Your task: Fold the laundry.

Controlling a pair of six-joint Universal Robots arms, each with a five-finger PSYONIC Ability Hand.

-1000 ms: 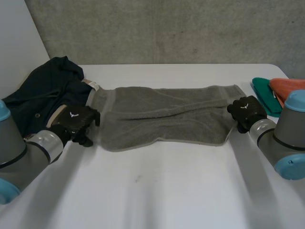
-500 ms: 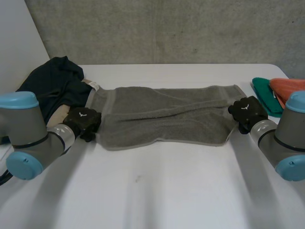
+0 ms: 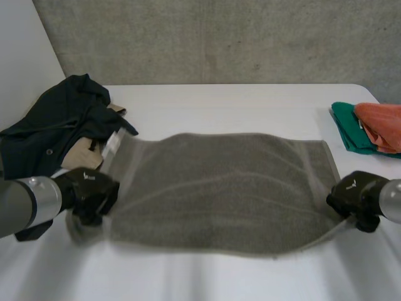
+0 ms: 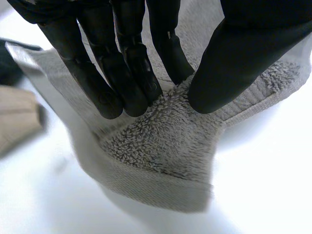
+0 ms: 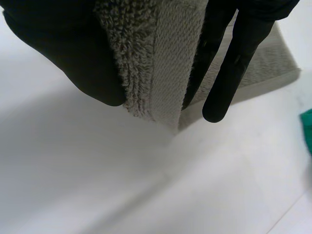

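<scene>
1. I see the white table (image 3: 207, 100) carrying everything in the head view.
2. The grey terry towel (image 3: 219, 188) lies spread wide across the table's middle, stretched between my two hands.
3. A dark navy crumpled garment (image 3: 56, 122) sits at the table's far left, just beside the towel's left end, with a beige cloth (image 3: 81, 153) tucked against it.
4. A green folded cloth (image 3: 344, 128) with an orange cloth (image 3: 379, 122) on top rests at the far right, apart from the towel.
5. My left hand (image 3: 91, 194) pinches the towel's near-left corner between fingers (image 4: 122, 73) and thumb.
6. My right hand (image 3: 354, 195) clamps the near-right corner, thumb (image 5: 63, 58) against fingers.
</scene>
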